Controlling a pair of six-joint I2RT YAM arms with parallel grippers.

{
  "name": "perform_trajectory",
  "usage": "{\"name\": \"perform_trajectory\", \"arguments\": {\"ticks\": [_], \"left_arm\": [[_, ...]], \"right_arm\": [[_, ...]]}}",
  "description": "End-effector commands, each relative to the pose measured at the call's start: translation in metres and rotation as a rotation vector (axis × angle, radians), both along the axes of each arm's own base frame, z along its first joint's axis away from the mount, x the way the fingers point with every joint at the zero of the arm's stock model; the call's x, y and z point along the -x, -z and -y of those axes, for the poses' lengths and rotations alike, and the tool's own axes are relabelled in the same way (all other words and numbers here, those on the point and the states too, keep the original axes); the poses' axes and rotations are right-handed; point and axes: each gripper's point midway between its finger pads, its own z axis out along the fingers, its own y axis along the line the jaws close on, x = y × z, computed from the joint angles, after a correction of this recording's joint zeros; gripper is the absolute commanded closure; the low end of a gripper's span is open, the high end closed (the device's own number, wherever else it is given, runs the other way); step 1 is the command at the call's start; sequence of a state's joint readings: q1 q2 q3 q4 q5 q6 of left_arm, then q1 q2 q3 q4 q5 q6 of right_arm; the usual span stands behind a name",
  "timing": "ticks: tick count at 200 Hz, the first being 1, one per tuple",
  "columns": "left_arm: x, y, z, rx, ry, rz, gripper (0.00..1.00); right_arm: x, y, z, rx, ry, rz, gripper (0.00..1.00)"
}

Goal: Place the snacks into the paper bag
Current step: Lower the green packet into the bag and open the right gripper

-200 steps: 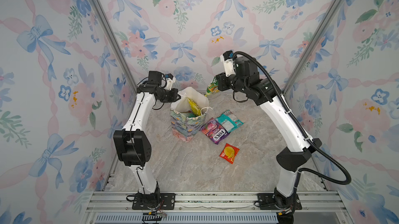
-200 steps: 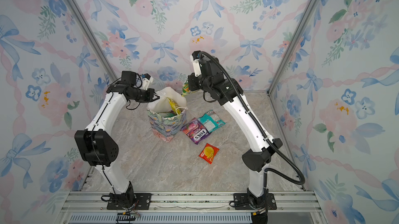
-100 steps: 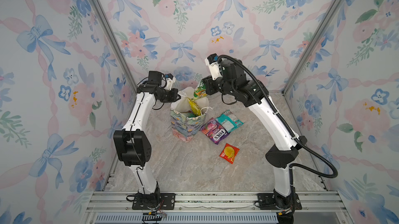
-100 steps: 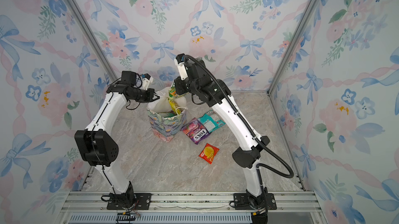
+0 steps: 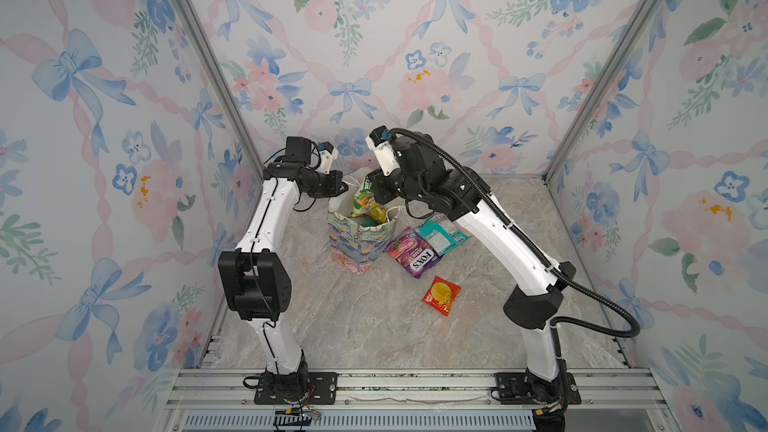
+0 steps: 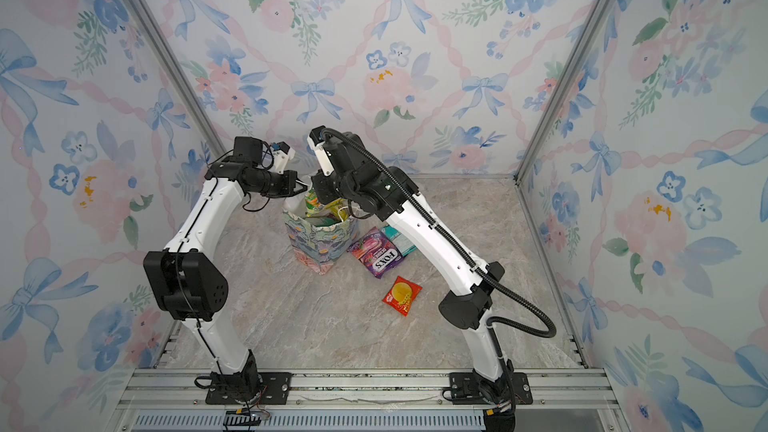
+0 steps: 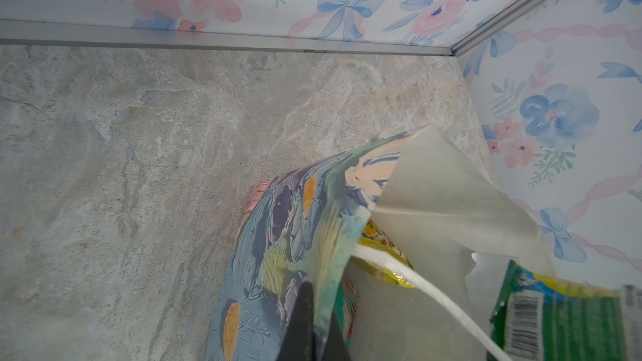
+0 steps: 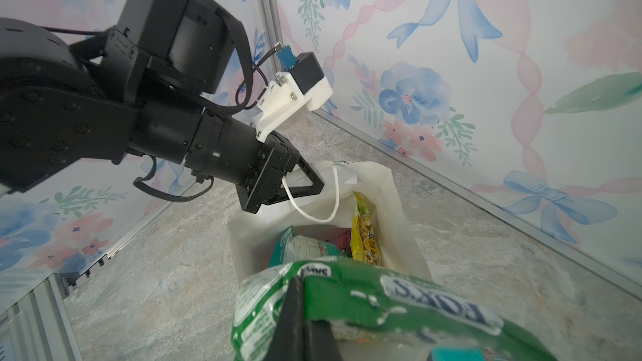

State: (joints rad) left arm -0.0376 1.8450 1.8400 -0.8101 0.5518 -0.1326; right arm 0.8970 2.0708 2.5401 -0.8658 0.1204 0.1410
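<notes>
Paper bag (image 5: 357,242) upright near counter (image 5: 374,326) back edge; left gripper (image 8: 314,182) jaws clamped on its rim; right gripper (image 8: 305,324) jaws clamped on green packet (image 8: 382,296) over bag mouth; purple packet (image 5: 411,255), teal packet (image 5: 442,236), red packet (image 5: 441,295) beside bag.

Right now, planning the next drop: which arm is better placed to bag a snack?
Right: the right gripper holds the green packet over the open paper bag, whose rim the left gripper pinches.
</notes>
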Motion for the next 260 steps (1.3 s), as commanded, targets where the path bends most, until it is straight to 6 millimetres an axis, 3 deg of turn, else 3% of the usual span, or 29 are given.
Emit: {"name": "perform_trajectory", "arguments": {"ticks": [1, 128, 185, 227, 243, 260], "left_arm": [[0.003, 0.001, 0.002, 0.023, 0.011, -0.013, 1.00], [0.003, 0.001, 0.002, 0.024, 0.011, -0.013, 1.00], [0.003, 0.001, 0.001, 0.021, 0.009, -0.013, 1.00], [0.003, 0.003, 0.001, 0.021, 0.010, -0.017, 1.00], [0.002, 0.003, 0.001, 0.019, 0.009, -0.018, 1.00], [0.002, 0.004, 0.001, 0.018, 0.008, -0.020, 1.00]], "right_arm": [[-0.001, 0.005, -0.003, 0.015, 0.033, 0.016, 1.00], [0.004, 0.049, -0.001, 0.107, 0.077, -0.035, 1.00], [-0.009, 0.066, -0.009, 0.117, 0.073, -0.060, 1.00], [-0.030, 0.077, -0.018, 0.094, 0.068, -0.087, 1.00], [-0.040, 0.083, -0.021, 0.087, 0.068, -0.105, 0.94], [-0.052, 0.085, -0.021, 0.081, 0.079, -0.100, 0.71]]}}
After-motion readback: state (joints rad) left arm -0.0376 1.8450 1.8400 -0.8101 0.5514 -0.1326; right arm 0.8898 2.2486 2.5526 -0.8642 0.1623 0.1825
